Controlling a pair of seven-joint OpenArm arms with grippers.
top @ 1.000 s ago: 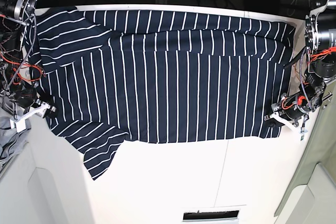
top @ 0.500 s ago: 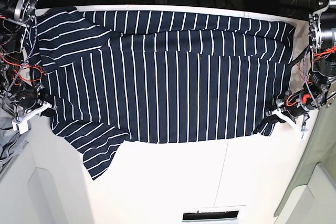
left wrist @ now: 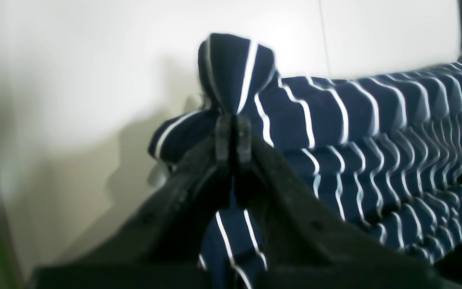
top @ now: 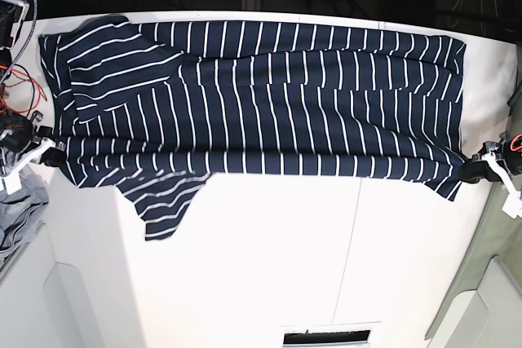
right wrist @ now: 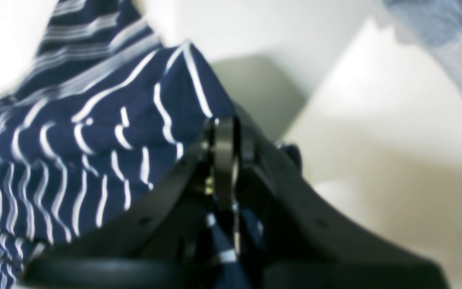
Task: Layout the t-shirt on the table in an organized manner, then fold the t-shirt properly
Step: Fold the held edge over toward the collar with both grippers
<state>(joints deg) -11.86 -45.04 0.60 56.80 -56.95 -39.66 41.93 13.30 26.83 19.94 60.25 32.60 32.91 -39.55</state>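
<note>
The near half of the worktop lies bare and open to a pincer, while the t-shirt spans the far half from edge to edge, a sleeve hanging into the open area at the base view's left.

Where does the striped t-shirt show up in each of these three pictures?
Base view: the t-shirt stretches across the table's far half.
Left wrist view: centre and right, pinched in the left claw.
Right wrist view: left side, pinched in the right claw.
Shared landmark: the white table.
</note>
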